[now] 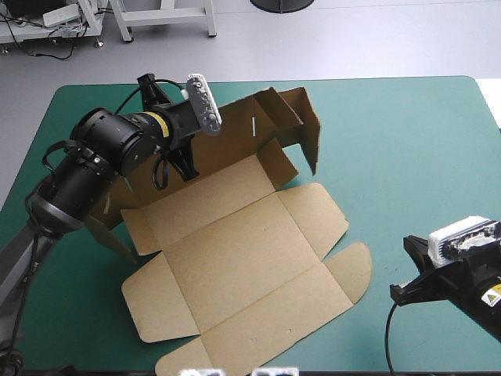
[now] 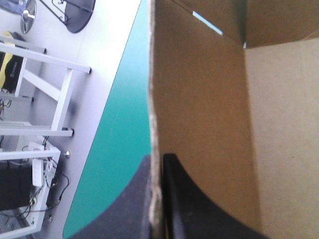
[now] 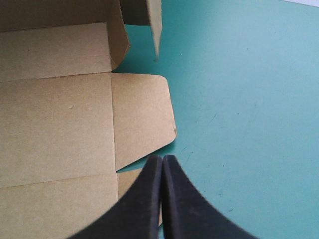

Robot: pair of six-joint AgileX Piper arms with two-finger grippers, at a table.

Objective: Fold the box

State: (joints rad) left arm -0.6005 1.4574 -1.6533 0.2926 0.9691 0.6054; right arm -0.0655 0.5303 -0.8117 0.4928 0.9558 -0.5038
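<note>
The brown box (image 1: 235, 251) lies mostly flat in the middle of the teal-green cover, its flaps spread out. Its far wall (image 1: 266, 125) stands raised, with a side panel bent at the far right corner. My left gripper (image 1: 186, 160) is shut on the left part of that wall. In the left wrist view the board's edge (image 2: 155, 124) runs between the two black fingers (image 2: 199, 214) of the left gripper (image 2: 158, 162). My right gripper (image 1: 401, 290) hovers shut near the front right, apart from the rounded flap (image 1: 352, 270). The right wrist view shows the right gripper (image 3: 162, 158) with nothing in it, beside that flap (image 3: 142, 112).
Bare teal-green cover (image 1: 407, 157) stretches to the right of the box and beyond the raised wall toward the table's far edge (image 1: 313, 78). The box's front flap reaches the table's near edge.
</note>
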